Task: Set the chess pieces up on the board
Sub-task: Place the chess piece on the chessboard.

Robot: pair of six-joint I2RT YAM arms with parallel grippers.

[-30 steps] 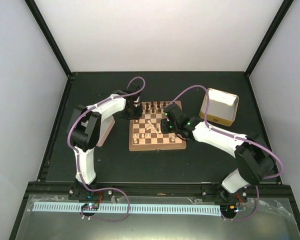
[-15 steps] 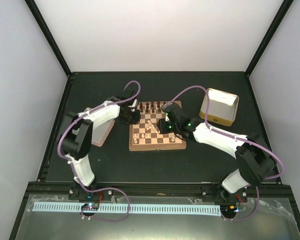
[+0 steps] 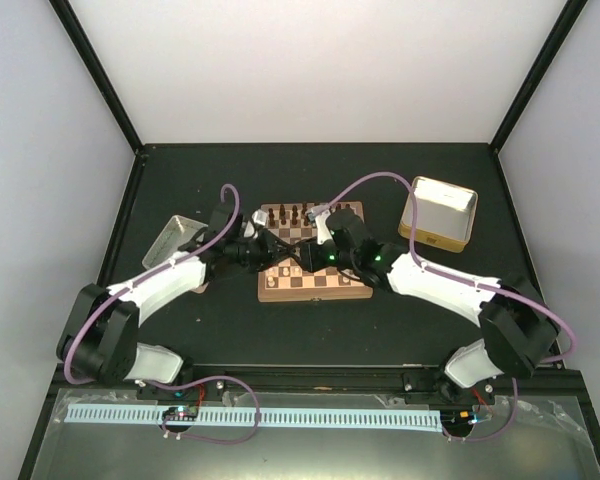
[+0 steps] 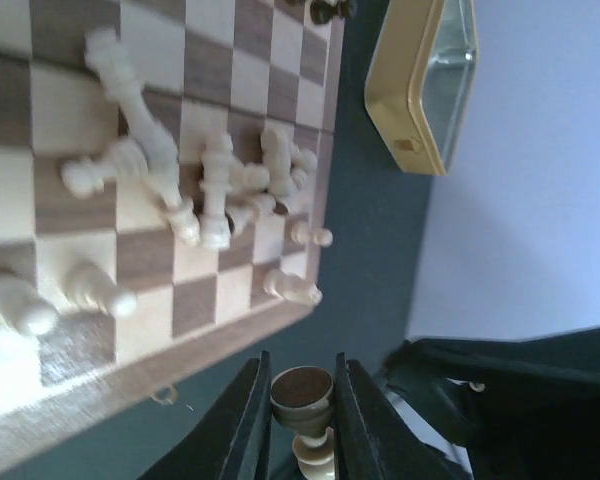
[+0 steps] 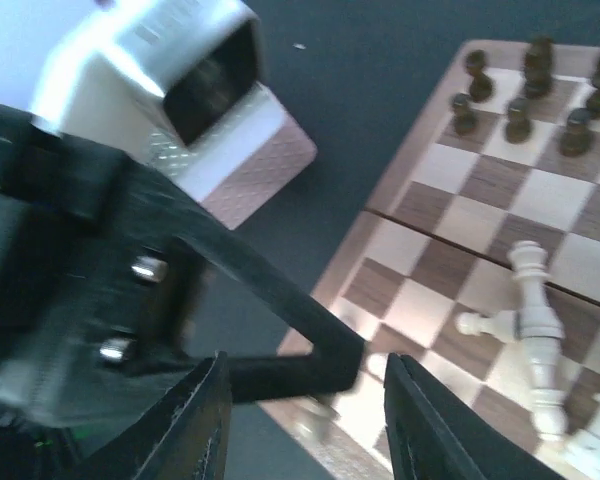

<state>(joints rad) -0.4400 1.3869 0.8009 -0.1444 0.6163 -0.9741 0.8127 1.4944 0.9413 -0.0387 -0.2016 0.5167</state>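
Top view: the board [image 3: 315, 296] lies mid-table, with dark pieces [image 3: 300, 212] lined along its far edge. A silver tray [image 3: 165, 240] sits to its left, partly under the left arm [image 3: 165, 283]. A cream tin tray [image 3: 436, 240] stands well to the right, its pale floor showing.

Left wrist: the left gripper [image 4: 302, 372] is clenched on one pale piece [image 4: 302, 392], seen just past the board's rim. On the board, pale pieces [image 4: 215, 195] lie toppled in a heap, and a few stand near the rim.

Right wrist: the right gripper [image 5: 308, 400] has its jaws spread, grasping nothing. The left gripper's black finger crosses between them. The silver tray's inside is pale grey in the top view, and it looks empty.
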